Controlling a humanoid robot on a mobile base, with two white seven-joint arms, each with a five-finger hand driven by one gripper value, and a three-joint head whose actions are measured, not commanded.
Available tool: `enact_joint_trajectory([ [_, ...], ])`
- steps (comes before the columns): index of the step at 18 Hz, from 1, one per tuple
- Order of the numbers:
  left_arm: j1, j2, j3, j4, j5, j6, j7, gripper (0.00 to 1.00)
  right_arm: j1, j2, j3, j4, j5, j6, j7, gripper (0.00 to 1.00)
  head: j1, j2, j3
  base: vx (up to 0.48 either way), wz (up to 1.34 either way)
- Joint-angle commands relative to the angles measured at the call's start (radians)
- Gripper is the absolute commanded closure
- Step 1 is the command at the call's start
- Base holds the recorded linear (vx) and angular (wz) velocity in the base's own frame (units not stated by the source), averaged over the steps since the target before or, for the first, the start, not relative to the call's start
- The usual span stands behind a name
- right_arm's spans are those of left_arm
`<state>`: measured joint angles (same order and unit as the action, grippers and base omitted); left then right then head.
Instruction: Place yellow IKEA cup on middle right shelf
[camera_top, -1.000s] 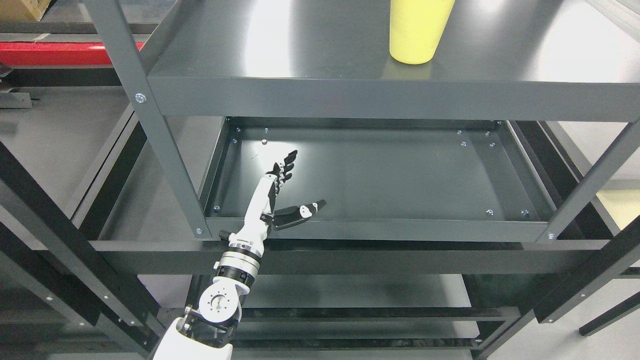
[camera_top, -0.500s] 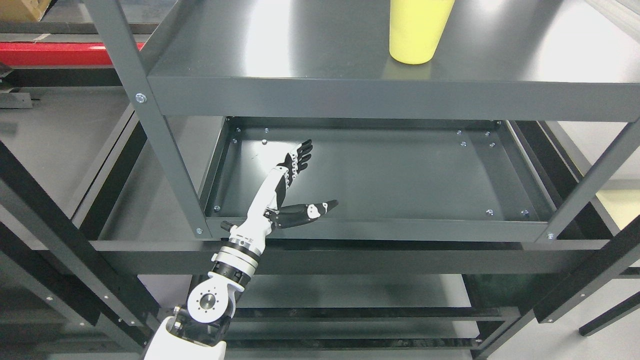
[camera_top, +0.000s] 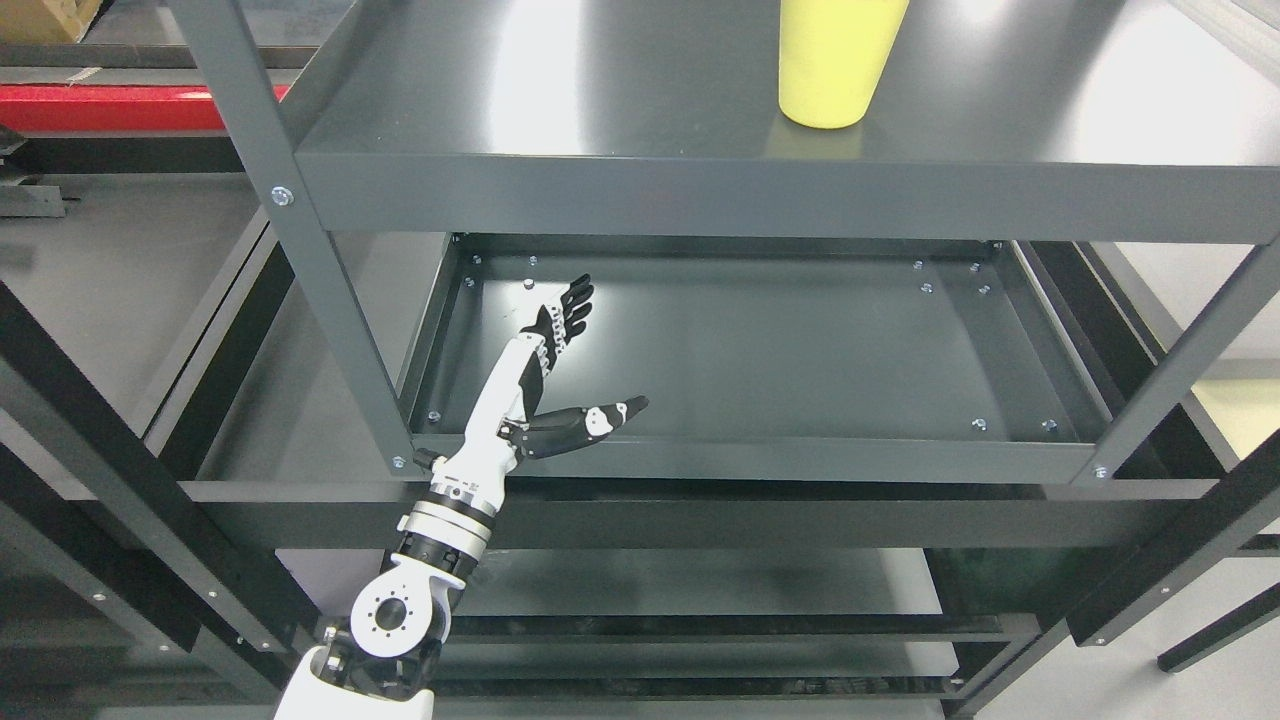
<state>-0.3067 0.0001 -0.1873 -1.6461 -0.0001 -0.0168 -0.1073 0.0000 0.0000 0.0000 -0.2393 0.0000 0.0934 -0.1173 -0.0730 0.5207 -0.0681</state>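
Far L, top edge: red bar (camera_top: 120, 105) behind the rack, cardboard corner (camera_top: 45, 15) above it. Grey floor below, black frame beams crossing lower L.

Grey post (camera_top: 300, 250) runs diagonally from top L down to front L corner of the tray shelf (camera_top: 760, 455); bolt on it near the upper shelf edge.

L arm (camera_top: 420, 590) comes in at bottom L, white shell w/ round joint, black-and-silver wrist. L hand (camera_top: 545, 385) reaches over the tray shelf's front lip, near its L end. Fingers (camera_top: 568, 308) straight, held together, pointing up-R toward the back of the tray; thumb (camera_top: 590, 420) splayed out to the R, well apart from them. Hand is spread, holds nothing. Can't tell if palm touches the tray floor or hovers just over it.

Tray shelf: dark grey, raised lip all round, small bolts in corners, glare patch near fingertips.

Upper shelf (camera_top: 600, 100) above it, flat grey, glossy. Cup (camera_top: 835, 65), yellow, stands upright on it, R of centre; top cut off by frame edge. Cup well apart from the hand, one level higher.

R side: second post (camera_top: 1180, 370) slanting down to front R corner; black beams beyond. R arm not seen.
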Motion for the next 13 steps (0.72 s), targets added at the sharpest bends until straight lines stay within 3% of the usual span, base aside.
enact_joint_trajectory([
  [1,0.012,0.017,0.057,0.008,0.015,0.002,0.001,0.01,0.014,-0.017,0.018,0.000,-0.025,0.000,0.001,0.01,0.0000,0.000,0.000,0.000,0.00],
  [13,0.017,0.017,0.057,0.000,0.015,0.003,0.001,0.01,0.014,-0.017,0.017,0.000,-0.025,0.000,0.001,0.01,0.0000,0.000,0.000,0.000,0.00],
])
